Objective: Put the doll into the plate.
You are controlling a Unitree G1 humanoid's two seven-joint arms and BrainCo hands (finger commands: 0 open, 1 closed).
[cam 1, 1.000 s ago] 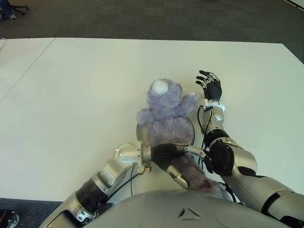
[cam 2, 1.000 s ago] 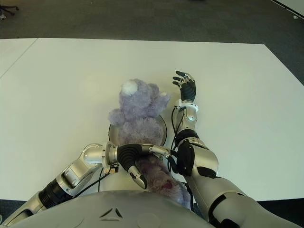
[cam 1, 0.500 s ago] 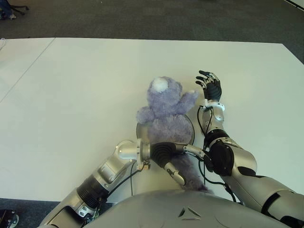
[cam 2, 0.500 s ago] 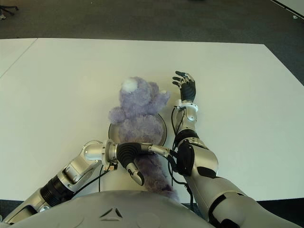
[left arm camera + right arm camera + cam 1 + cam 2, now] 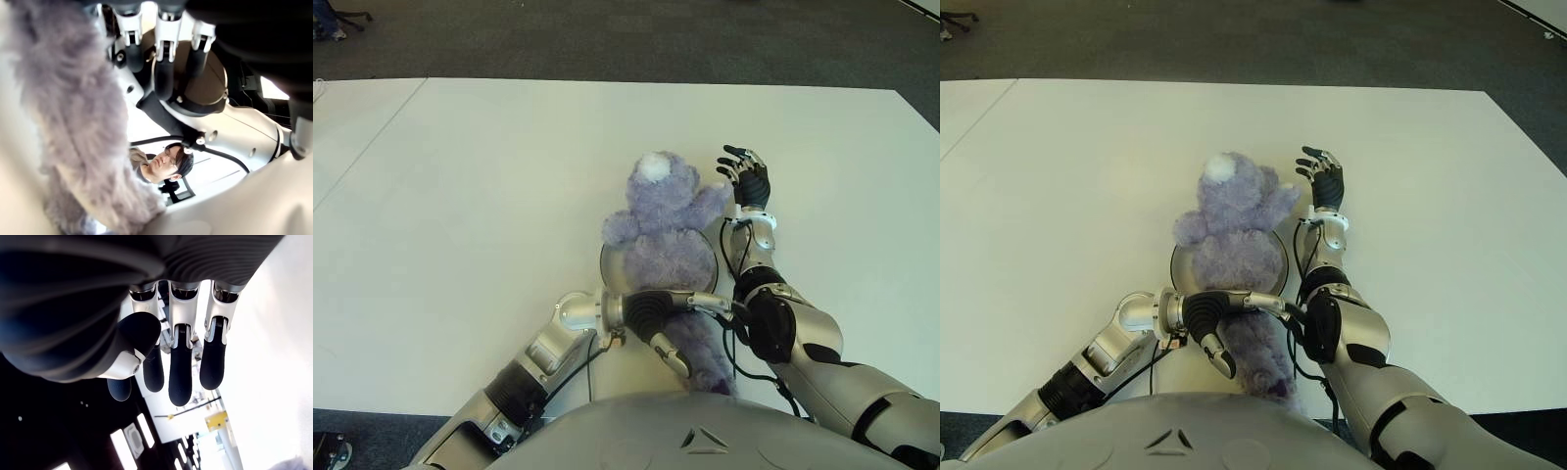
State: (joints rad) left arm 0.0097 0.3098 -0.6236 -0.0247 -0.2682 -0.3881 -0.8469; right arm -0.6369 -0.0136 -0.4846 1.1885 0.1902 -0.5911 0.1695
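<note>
Here, a purple plush doll (image 5: 666, 230) lies across a round plate (image 5: 608, 266) on a white table (image 5: 470, 196).
The left hand (image 5: 658, 315) is open over the doll's lower body near the robot. The right hand (image 5: 746, 178), fingers relaxed and holding nothing, shows just right of the doll's head.

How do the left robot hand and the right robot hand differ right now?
The left robot hand is spread open over the fuzzy purple plush doll low on its body, near the robot's torso; the right robot hand holds nothing, its fingers relaxed. The left lies across the doll just short of the round grey plate; the right shows beside the doll's head, farther out on the white table. Both have black fingers.
</note>
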